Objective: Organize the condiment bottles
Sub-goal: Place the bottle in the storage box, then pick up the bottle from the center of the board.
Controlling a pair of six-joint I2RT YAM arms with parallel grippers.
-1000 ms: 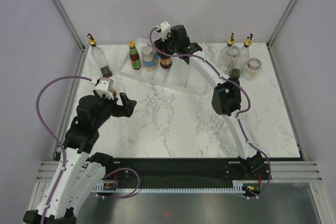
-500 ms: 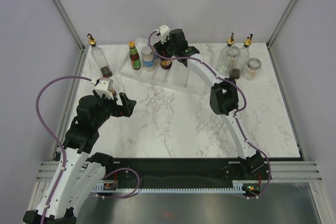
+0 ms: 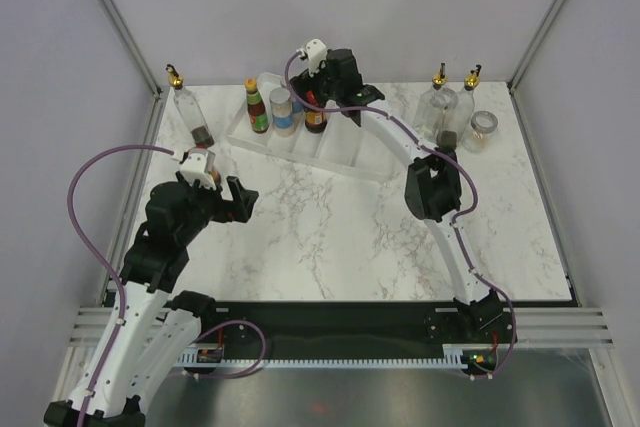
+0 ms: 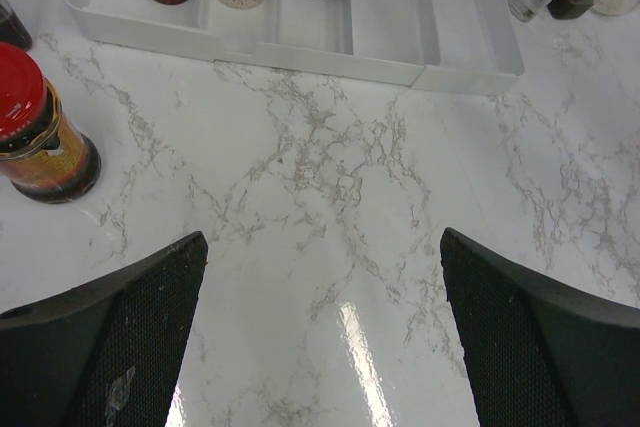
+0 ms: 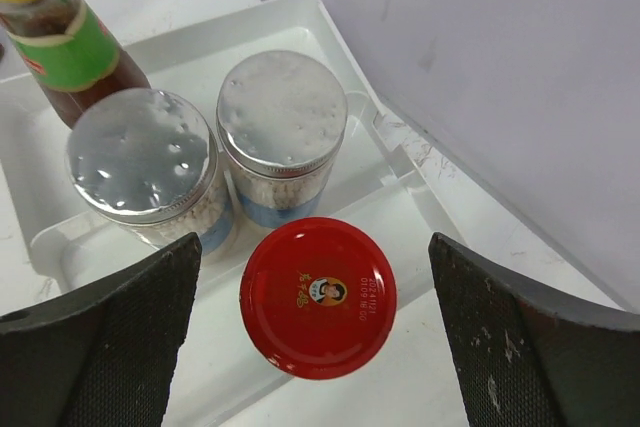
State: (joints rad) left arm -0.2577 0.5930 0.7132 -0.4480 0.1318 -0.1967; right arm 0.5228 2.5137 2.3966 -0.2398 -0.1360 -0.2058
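Where the overhead camera looks down, my right claw [image 3: 316, 95] hangs spread above the left end of the white tray [image 3: 340, 152]. It is over a red-lidded jar [image 3: 315, 117] that stands in the tray beside a silver-lidded spice jar [image 3: 281, 107] and the orange-capped sauce bottle [image 3: 257, 107]. My left claw [image 3: 238, 201] hovers on the near side of that same end, spread wide and empty. A glass cruet [image 3: 187, 107] and a second red-lidded jar [image 3: 203, 165] stand off the tray's left end, and two more cruets [image 3: 437, 107] and another spice jar [image 3: 483, 129] stand off its right end. From my left wrist, my fingers [image 4: 110, 327] gape over bare marble on the tray's near side, the second red-lidded jar [image 4: 35, 132] just outside its left corner. From my right wrist, my fingers [image 5: 100, 327] stand wide on either side of the red lid [image 5: 318, 295], touching nothing. Two silver lids [image 5: 142, 167] and the sauce bottle share that end of the tray.
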